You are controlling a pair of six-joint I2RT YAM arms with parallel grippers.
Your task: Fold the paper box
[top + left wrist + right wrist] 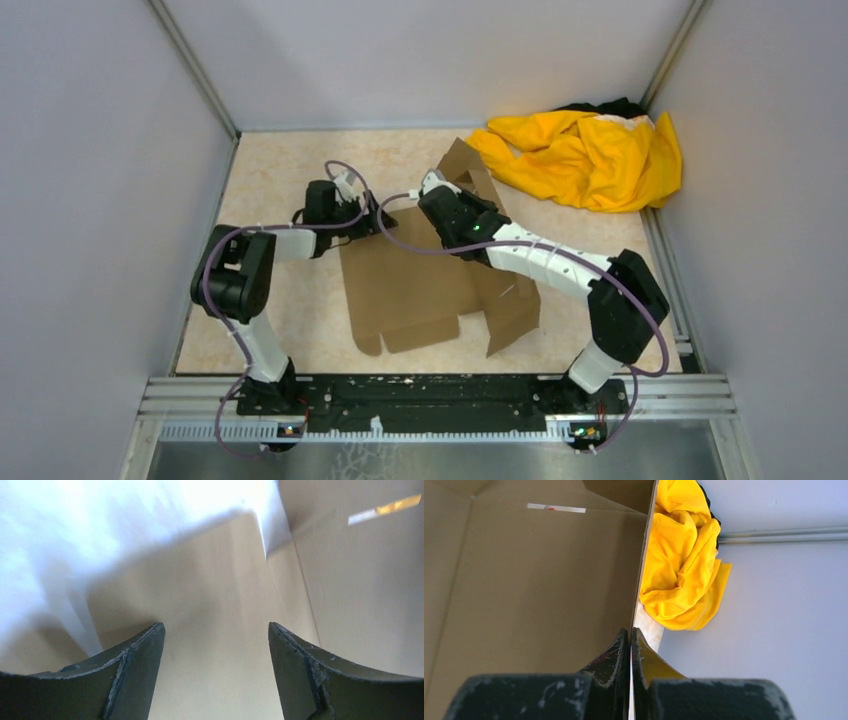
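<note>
Paper box (pixel 410 290) mostly flat, long axis near-to-far, far flap raised; right fingers (pixel 614 660) pinch its edge; left fingers (pixel 140 655) wide.

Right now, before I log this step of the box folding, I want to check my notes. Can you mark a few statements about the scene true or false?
1. The right gripper is shut on an edge of the paper box. True.
2. The left gripper is shut. False: it is open, its jaws wide apart, facing the cardboard.
3. The yellow cloth lies at the far right corner of the table. True.
4. The paper box is fully folded and closed. False: most of it lies flat and open, with one panel raised at the far end.
</note>
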